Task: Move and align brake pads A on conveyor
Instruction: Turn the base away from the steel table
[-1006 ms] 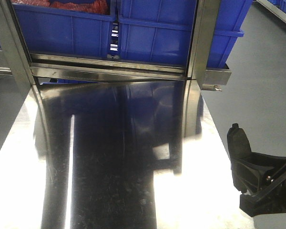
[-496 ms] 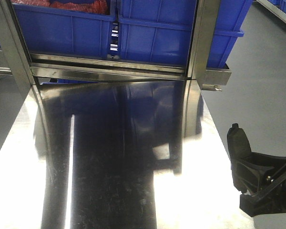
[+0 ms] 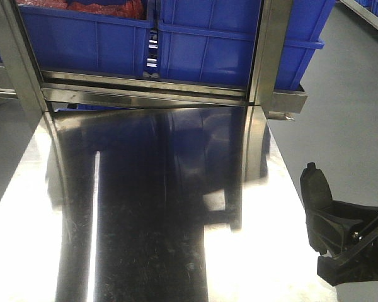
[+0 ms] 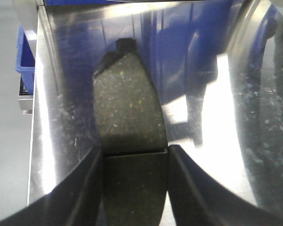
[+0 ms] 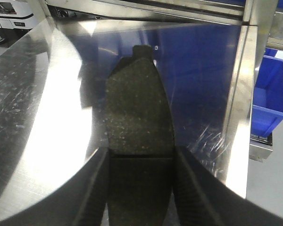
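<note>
Two brake pads A show, both dark grey and speckled with a thin groove across the middle. My left gripper (image 4: 134, 155) is shut on one brake pad (image 4: 127, 103), which sticks forward over the shiny steel table (image 4: 212, 141). My right gripper (image 5: 140, 153) is shut on the other brake pad (image 5: 137, 103) in the same way. In the front view that right gripper (image 3: 324, 220) sits at the lower right, just off the table's right edge, with its pad (image 3: 315, 185) pointing up. The left gripper is outside the front view. The conveyor is out of view.
Blue plastic bins (image 3: 201, 44) stand on a steel rack behind the mirror-like table (image 3: 145, 207), between two steel posts (image 3: 268, 50). Another blue bin (image 5: 273, 94) sits low beside the table's right edge. Grey floor (image 3: 346, 107) lies to the right.
The rack and bins have drifted very slightly in the front view. The right gripper and its pad stay in the same spot.
</note>
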